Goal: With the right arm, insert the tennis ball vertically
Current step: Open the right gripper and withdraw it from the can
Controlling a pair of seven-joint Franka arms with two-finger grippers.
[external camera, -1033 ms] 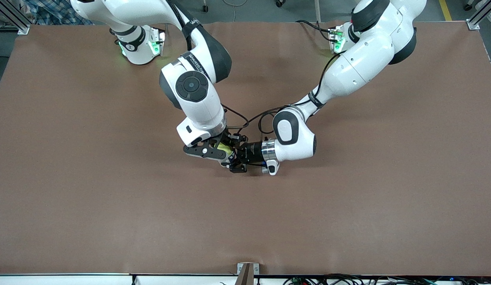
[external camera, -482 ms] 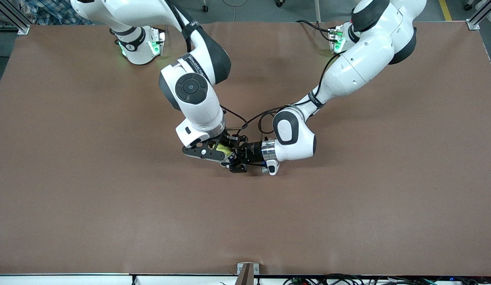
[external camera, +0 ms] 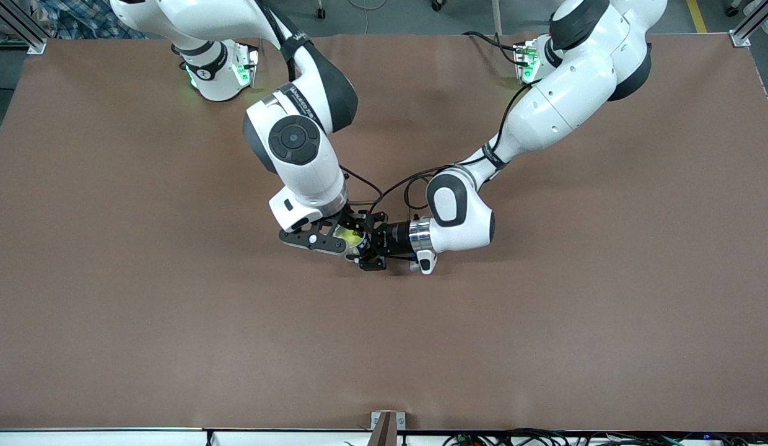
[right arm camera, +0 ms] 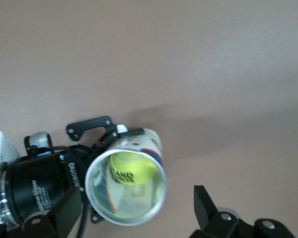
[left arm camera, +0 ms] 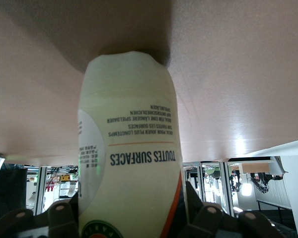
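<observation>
Right gripper (right arm camera: 134,210) is seen with fingers spread wide and empty, directly over the can (right arm camera: 126,181). Tennis ball (right arm camera: 131,167) lies down inside the can. Can's long axis is upright, clamped by left gripper (external camera: 362,244).

Both arms are reaching in to mid-table, wrists nearly meeting. The right gripper (external camera: 325,240) is pointing straight down with its fingers (right arm camera: 207,207) standing spread wide, gripping nothing. The left gripper (external camera: 366,243) is lying level, its jaws clamping from the side.
</observation>
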